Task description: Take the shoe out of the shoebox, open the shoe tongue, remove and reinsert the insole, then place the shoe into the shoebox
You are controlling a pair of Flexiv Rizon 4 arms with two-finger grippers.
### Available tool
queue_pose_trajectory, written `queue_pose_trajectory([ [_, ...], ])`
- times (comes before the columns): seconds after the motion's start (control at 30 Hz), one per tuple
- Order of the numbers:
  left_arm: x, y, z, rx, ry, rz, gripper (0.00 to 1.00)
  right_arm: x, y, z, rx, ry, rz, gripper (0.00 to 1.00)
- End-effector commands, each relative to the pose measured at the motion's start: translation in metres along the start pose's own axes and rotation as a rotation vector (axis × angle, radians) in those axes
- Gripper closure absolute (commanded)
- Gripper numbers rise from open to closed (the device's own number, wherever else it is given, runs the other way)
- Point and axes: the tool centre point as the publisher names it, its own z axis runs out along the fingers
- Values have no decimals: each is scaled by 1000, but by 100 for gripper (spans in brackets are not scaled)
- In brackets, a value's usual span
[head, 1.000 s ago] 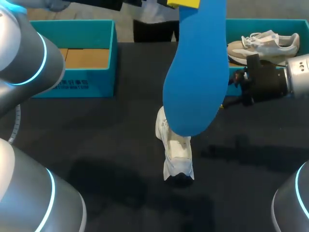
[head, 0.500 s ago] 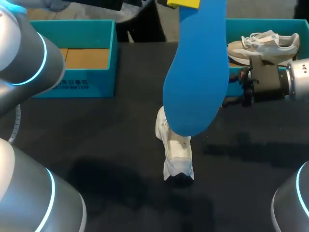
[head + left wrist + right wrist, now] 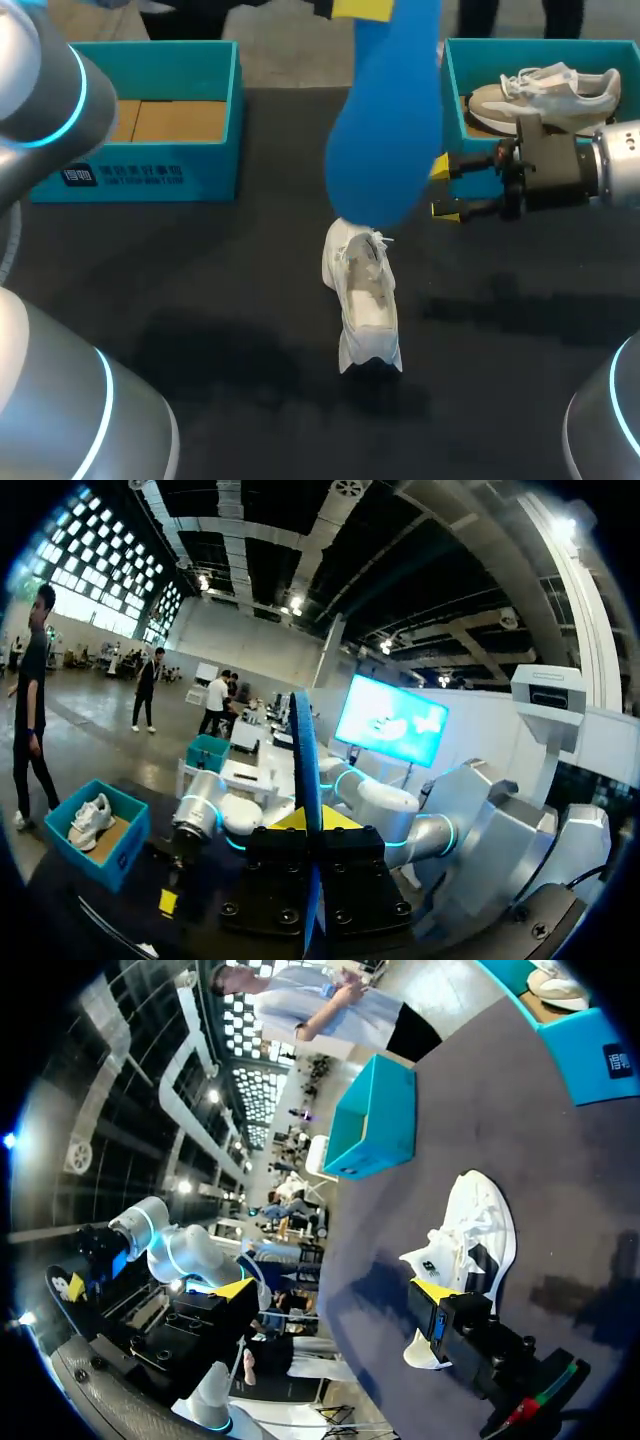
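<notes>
- Insole [image 3: 385,130], bright blue, hangs upright in the air over the middle of the counter [image 3: 200,290]. Its upper end is pinched in the left claw [image 3: 362,8], and its rounded lower end hangs above the far end of the shoe.
- From the left wrist, the insole [image 3: 307,780] shows edge-on, running straight out between the fingers. The left claw [image 3: 308,825] is clenched on it from both sides.
- White shoe [image 3: 362,295] sits on the dark counter near its middle, apart from both boxes. Its opening faces up and its laces are loose.
- The right claw [image 3: 443,190] hovers to the right of the insole, just in front of the right box. It points across the counter towards the insole, with its yellow tips spread and nothing between them.
- In the right wrist view the right claw [image 3: 332,1288] gapes wide, with the shoe [image 3: 465,1240] ahead of it, close to one finger.
- The left box [image 3: 180,160], teal, stands at the far left of the counter, and only its brown cardboard floor shows inside.
- The right box [image 3: 452,100], also teal, stands at the far right and holds a beige sneaker [image 3: 545,95].
</notes>
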Motion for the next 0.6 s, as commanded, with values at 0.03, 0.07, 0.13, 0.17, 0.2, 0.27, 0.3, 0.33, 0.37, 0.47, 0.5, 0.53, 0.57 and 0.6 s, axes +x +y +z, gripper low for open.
queue_pose_trajectory([
  [0.03, -13, -3, -9, -194, -217, 414, 100, 0, 1, 2, 0, -4, 1, 0],
  [0.07, -16, -1, -11, -202, -233, 456, 100, 0, 1, 2, 0, -4, 1, 0],
  [0.13, -17, 0, -14, -196, -246, 554, 100, 0, 1, 2, 0, -4, 1, 0],
  [0.17, -17, 0, -16, -202, -260, 593, 100, 0, 1, 2, 0, -4, 1, 0],
  [0.2, -16, -1, -18, -193, -261, 620, 100, 0, 1, 2, 0, -4, 1, 0],
  [0.27, -15, -3, -23, -200, -283, 685, 100, 0, 1, 2, 0, -4, 1, 0],
  [0.3, -15, -3, -24, -205, -295, 700, 100, 0, 1, 2, 0, -4, 1, 0],
  [0.33, -15, -3, -24, -205, -295, 700, 100, 0, 1, 2, 0, -4, 1, 0],
  [0.37, -14, -5, -29, -189, -309, 741, 100, 0, 1, 2, 0, -4, 1, 0],
  [0.47, -14, -7, -32, -252, -376, 830, 100, 0, 1, 2, 0, -4, 1, 0],
  [0.5, -14, -6, -33, -266, -387, 850, 100, 0, 1, 2, 0, -4, 1, 0],
  [0.53, -13, -6, -33, -275, -390, 876, 100, 0, 1, 2, 0, -4, 1, 0],
  [0.57, -12, -5, -34, -286, -393, 900, 100, 0, 1, 2, 0, -4, 1, 0],
  [0.6, -12, -4, -35, -301, -401, 918, 100, 0, 1, 2, 0, -4, 1, 0],
])
